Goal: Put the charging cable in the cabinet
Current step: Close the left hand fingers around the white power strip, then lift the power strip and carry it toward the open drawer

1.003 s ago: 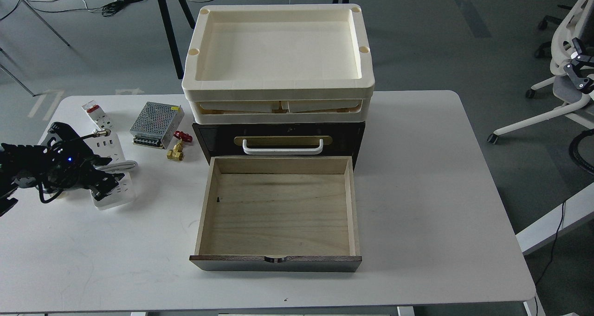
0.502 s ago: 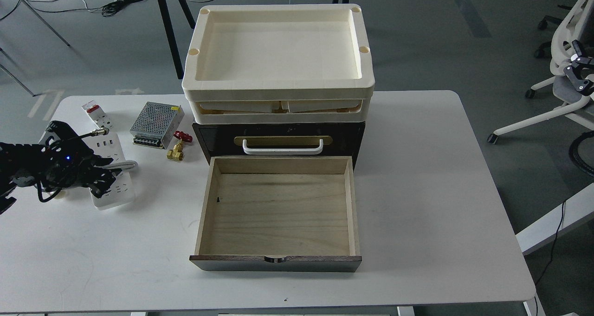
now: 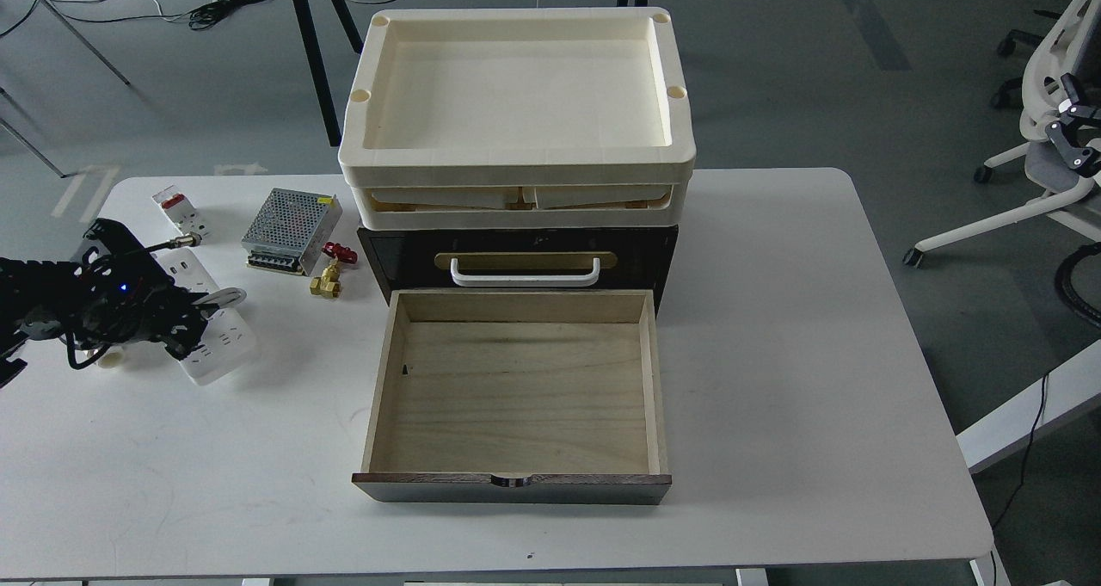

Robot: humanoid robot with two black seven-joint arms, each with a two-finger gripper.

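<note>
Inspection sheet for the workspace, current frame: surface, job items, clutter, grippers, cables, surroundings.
Surface: white table.
Job's things: charging cable at the table's left, under the left gripper; cabinet with its lower drawer pulled out, nothing inside.
Clutter: power supply box, brass valve, small white block, cream trays on the cabinet.
Grippers: left on the charging cable, fingers too dark to tell apart; right not in view.
Cables: loose black cords on the floor behind.
Surroundings: white office chair at right.

Left tool [image 3: 191, 328] on the power strip [image 3: 215, 332]

Drawer [image 3: 513, 388] of the cabinet [image 3: 516, 255] stands open (pale wood inside) on the white bench [image 3: 774, 354].
</note>
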